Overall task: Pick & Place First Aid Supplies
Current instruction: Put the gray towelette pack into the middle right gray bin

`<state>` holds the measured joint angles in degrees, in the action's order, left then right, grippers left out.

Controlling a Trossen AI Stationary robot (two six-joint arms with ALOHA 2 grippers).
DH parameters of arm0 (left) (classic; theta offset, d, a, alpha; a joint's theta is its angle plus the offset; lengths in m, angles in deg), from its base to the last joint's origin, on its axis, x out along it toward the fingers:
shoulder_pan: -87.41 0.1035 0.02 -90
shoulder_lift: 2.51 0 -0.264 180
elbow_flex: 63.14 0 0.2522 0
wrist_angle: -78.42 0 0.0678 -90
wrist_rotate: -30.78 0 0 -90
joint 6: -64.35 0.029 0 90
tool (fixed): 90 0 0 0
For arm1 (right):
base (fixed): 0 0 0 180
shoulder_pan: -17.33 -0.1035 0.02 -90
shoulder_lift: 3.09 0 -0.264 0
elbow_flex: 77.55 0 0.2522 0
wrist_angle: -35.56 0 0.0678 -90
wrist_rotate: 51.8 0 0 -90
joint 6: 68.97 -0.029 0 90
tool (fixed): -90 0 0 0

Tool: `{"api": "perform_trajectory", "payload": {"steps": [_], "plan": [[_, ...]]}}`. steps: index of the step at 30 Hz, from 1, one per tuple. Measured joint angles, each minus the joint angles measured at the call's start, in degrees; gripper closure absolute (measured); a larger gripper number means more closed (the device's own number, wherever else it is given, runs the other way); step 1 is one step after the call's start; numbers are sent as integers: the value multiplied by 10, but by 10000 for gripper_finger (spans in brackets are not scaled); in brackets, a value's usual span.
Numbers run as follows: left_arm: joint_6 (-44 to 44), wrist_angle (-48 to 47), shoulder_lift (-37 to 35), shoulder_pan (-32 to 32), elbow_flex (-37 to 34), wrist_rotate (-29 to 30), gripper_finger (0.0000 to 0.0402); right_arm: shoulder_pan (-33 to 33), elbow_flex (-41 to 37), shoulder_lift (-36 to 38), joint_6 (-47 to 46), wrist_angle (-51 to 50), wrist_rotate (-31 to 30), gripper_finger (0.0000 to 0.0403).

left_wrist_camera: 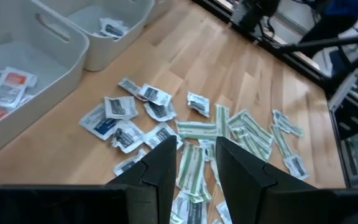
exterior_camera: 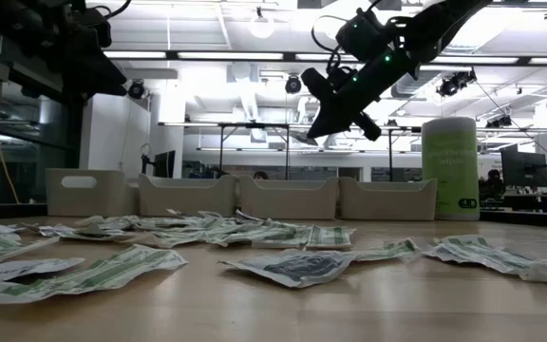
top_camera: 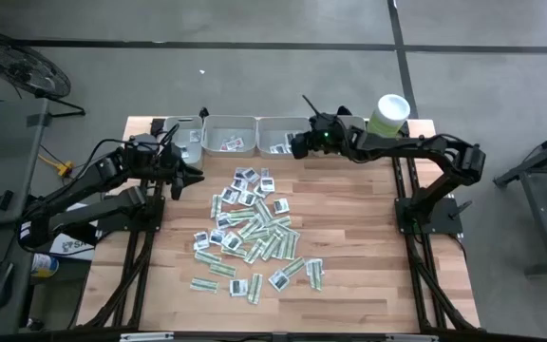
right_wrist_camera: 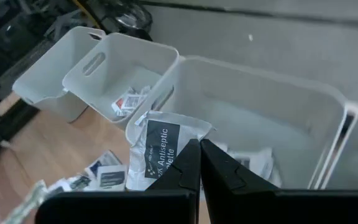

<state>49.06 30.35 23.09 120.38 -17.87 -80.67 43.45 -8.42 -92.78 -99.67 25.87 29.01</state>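
One white sachet (right_wrist_camera: 156, 147) sits pinched in the right fingers (right_wrist_camera: 199, 163) above a grey tray (right_wrist_camera: 272, 112) at top centre, awaiting release, while the left fingers (left_wrist_camera: 191, 163) hang narrowly parted, empty.

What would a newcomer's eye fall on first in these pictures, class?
First, the heap of sachets scattered across the middle of the wooden table. Next, the right claw, shut on an antiseptic towelette sachet above the grey trays along the far edge.
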Motion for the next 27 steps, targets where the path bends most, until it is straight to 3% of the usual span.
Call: {"api": "perform_trajectory", "payload": {"steps": [8,17,27], "plan": [[-44,14,0,0,0,50,289,42,1,-1,147,12,19,403],[-63,67,0,0,0,62,289,51,24,-55,236,55,66,403],[-96,81,0,0,0,89,289,64,166,-166,201,-69,56,403]]}}
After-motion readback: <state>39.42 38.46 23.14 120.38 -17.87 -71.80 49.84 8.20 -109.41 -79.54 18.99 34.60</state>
